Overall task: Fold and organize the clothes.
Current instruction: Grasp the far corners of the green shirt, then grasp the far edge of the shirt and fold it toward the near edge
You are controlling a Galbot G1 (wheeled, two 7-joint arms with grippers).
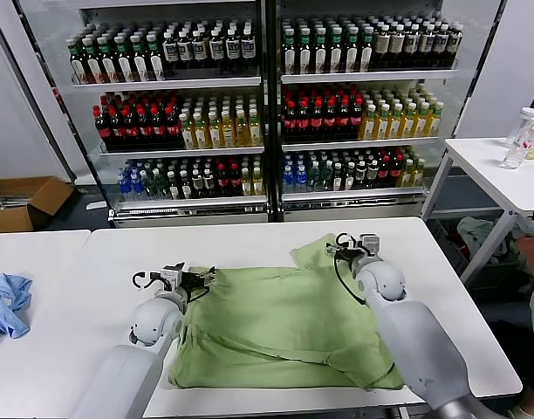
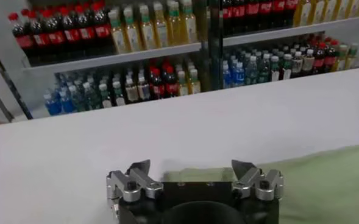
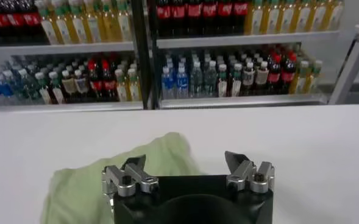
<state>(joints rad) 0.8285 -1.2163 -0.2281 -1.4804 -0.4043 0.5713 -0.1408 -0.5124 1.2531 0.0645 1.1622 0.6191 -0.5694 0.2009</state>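
The light green shirt [image 1: 284,323] lies spread on the white table [image 1: 249,240], partly folded, with one bunched corner at its far right. My left gripper [image 1: 200,281] is open and empty at the shirt's far left corner; the shirt shows past it in the left wrist view [image 2: 325,182]. My right gripper [image 1: 344,248] is open and empty at the far right bunched corner, which shows in the right wrist view [image 3: 112,176]. No collar, buttons or chest print are visible.
A light blue cloth [image 1: 7,301] lies on the left table. A cardboard box [image 1: 23,201] sits on the floor at far left. Drink coolers [image 1: 267,105] stand behind the table. A side table with a bottle [image 1: 520,140] is at the right.
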